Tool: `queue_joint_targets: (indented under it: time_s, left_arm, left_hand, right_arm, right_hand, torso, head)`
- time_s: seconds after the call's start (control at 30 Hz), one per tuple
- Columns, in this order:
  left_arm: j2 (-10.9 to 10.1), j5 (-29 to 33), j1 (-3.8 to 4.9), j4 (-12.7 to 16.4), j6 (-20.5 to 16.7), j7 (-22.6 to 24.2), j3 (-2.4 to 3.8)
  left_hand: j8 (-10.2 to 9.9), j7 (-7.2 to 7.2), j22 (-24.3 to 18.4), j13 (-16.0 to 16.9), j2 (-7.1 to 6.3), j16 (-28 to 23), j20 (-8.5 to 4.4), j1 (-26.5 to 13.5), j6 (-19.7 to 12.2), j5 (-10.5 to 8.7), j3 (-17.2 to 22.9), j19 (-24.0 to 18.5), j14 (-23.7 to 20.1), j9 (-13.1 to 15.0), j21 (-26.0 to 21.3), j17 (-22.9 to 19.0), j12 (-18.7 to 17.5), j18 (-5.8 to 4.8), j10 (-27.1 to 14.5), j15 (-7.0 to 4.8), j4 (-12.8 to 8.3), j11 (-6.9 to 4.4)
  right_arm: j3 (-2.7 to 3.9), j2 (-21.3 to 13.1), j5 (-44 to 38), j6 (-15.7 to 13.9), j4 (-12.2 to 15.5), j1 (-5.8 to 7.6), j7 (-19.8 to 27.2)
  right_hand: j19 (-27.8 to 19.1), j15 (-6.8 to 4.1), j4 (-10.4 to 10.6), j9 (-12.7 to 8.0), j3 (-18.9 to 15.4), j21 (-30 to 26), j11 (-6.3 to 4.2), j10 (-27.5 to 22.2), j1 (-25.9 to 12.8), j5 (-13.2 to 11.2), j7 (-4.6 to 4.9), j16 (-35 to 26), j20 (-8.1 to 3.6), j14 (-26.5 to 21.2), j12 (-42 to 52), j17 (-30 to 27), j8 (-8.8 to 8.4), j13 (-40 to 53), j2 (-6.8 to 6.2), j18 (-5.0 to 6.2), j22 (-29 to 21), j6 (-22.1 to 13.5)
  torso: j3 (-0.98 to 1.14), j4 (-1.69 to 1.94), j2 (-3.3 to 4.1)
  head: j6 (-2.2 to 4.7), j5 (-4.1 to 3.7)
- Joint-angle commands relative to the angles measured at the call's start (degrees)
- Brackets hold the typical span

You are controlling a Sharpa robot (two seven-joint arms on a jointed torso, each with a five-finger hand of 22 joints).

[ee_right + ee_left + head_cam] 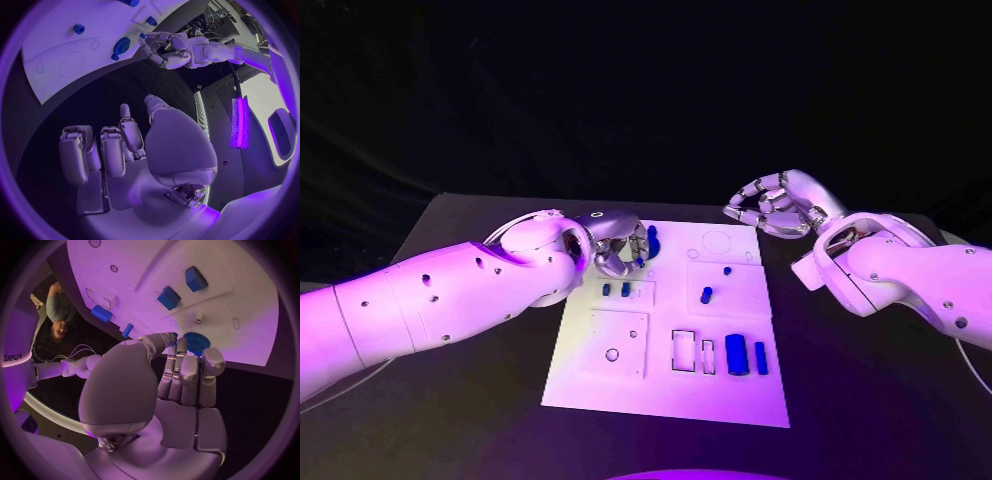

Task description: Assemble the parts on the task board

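Task board [733, 390] near edge unobstructed.

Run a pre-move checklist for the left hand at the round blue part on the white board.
1. Left silver hand at the round blue part: ok, fingertips at it.
2. Part firmly held: cannot tell, contact hidden.
3. Right silver hand off the white task board: ok, beyond its far right corner.
4. Right hand free: ok, fingers curled on nothing.
5. Two blue blocks seated left of centre, toward the back: ok.
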Motion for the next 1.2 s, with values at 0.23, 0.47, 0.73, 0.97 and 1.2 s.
queue_joint_targets:
  time_s: [0.23,0.47,0.73,0.97,1.2]
  left_arm:
    - [-2.38,2.42,-0.01,0.65,0.5,-0.92,0.17]
    - [-3.15,2.66,-0.05,0.58,0.88,-1.12,0.17]
    - [-3.5,2.8,-0.08,0.32,1.42,-1.37,0.17]
    - [-3.3,3.11,-0.1,-0.01,2.28,-1.45,0.13]
    - [-3.0,3.21,-0.31,-0.55,2.96,-1.65,0.04]
  left_hand:
    - [-0.21,-0.01,0.0,-0.06,0.03,0.19,0.34,-0.49,0.57,-0.18,-0.33,-0.12,-0.09,0.1,0.19,-0.11,-0.27,-1.06,0.38,0.36,0.01,-0.03]
    - [-0.26,-0.04,0.01,-0.08,0.05,0.2,0.36,-0.46,0.82,-0.18,-0.36,-0.1,-0.11,0.16,0.17,-0.21,-0.43,-1.06,0.7,0.34,-0.02,-0.07]
    - [-0.28,-0.05,0.02,-0.09,0.06,0.19,0.37,-0.46,0.92,-0.19,-0.38,-0.08,-0.13,0.18,0.17,-0.28,-0.5,-1.06,0.81,0.34,-0.03,-0.09]
    - [-0.28,-0.05,0.02,-0.09,0.06,0.19,0.37,-0.46,0.92,-0.19,-0.38,-0.08,-0.13,0.18,0.17,-0.28,-0.5,-1.06,0.81,0.34,-0.03,-0.09]
    - [-0.35,-0.05,0.02,-0.11,0.03,0.22,0.37,-0.56,1.03,-0.22,-0.47,-0.07,-0.11,0.21,0.14,-0.27,-0.65,-1.06,0.97,0.33,0.02,-0.09]
  right_arm:
    - [0.0,0.03,-0.37,0.56,-0.07,-0.1,0.38]
    - [0.0,0.09,-0.37,0.59,-0.1,-0.15,0.39]
    - [0.0,0.05,-0.37,0.61,-0.07,-0.17,0.37]
    - [0.0,0.06,-0.37,0.62,-0.02,-0.18,0.37]
    - [0.0,0.05,-0.37,0.62,0.03,-0.18,0.38]
  right_hand:
    - [3.37,-0.34,-0.22,0.09,-0.12,-0.33,-0.03,0.06,-0.18,0.28,-0.17,-0.28,-0.4,4.46,0.04,8.22,0.34,0.74,0.28,0.81,12.14,-0.05]
    - [3.37,-0.34,-0.22,0.09,-0.12,-0.33,-0.03,0.06,-0.18,0.28,-0.17,-0.28,-0.4,4.46,0.04,8.22,0.34,0.74,0.28,0.81,12.14,-0.05]
    - [3.37,-0.34,-0.22,0.09,-0.12,-0.33,-0.03,0.06,-0.18,0.28,-0.17,-0.28,-0.4,4.46,0.04,8.22,0.34,0.74,0.28,0.81,12.14,-0.05]
    - [3.37,-0.34,-0.22,0.09,-0.12,-0.33,-0.03,0.06,-0.18,0.28,-0.17,-0.28,-0.4,4.46,0.04,8.22,0.34,0.74,0.28,0.81,12.14,-0.05]
    - [3.37,-0.34,-0.22,0.09,-0.12,-0.33,-0.03,0.06,-0.18,0.28,-0.17,-0.28,-0.4,4.46,0.04,8.22,0.34,0.74,0.28,0.81,12.14,-0.05]
  torso:
    - [0.0,-0.01,0.03]
    - [0.0,-0.15,0.14]
    - [0.11,-0.17,0.1]
    - [0.13,-0.21,0.11]
    - [0.09,-0.18,0.08]
  head:
    - [-0.08,0.14]
    - [-0.08,0.31]
    - [-0.12,0.41]
    - [-0.16,0.65]
    - [-0.17,0.69]
